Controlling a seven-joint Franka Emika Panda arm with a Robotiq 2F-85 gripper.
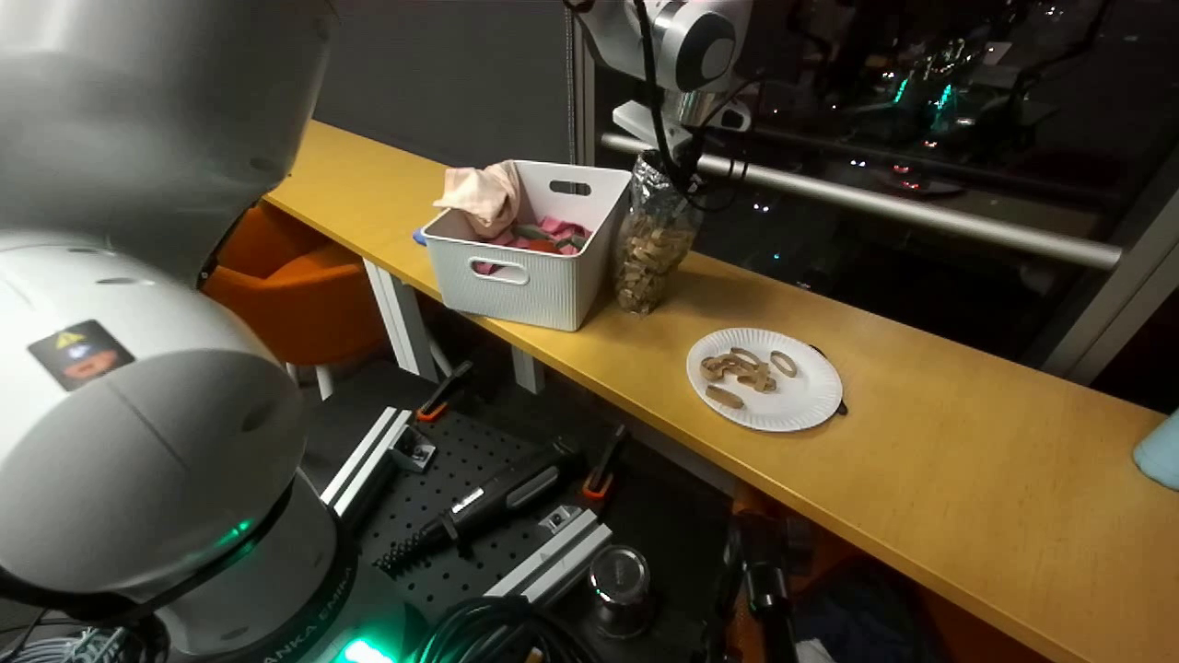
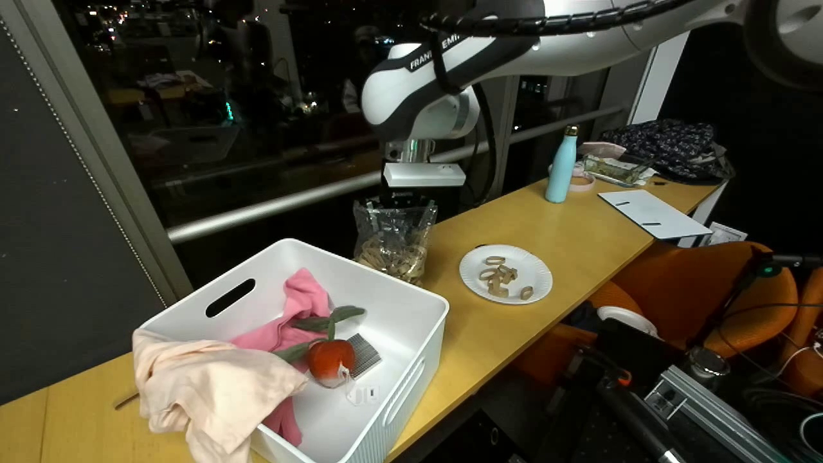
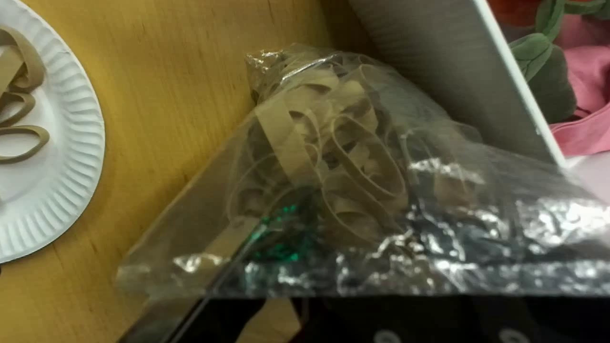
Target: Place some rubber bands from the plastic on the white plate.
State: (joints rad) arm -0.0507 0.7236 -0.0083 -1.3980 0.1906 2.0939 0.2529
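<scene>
One white plate (image 1: 803, 394) on the bench (image 1: 995, 479); I count two rubber bands (image 1: 725, 397) lying apart, plus a tangle (image 1: 760, 378). Its eleven o'clock, in an exterior view: one clear plastic bag (image 1: 656, 244), more inside. My tool (image 2: 398, 215) is at the bag's mouth, film across it; wide or narrow, I can't make out. One white bin (image 1: 543, 295) crowds the bag at nine o'clock.

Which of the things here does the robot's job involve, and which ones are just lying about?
For the job:
plate, holding rubber bands
bag, with more rubber bands inside

Not part of it:
bin
peach cloth, over its rim
pink cloth, inside it
bottle
</scene>
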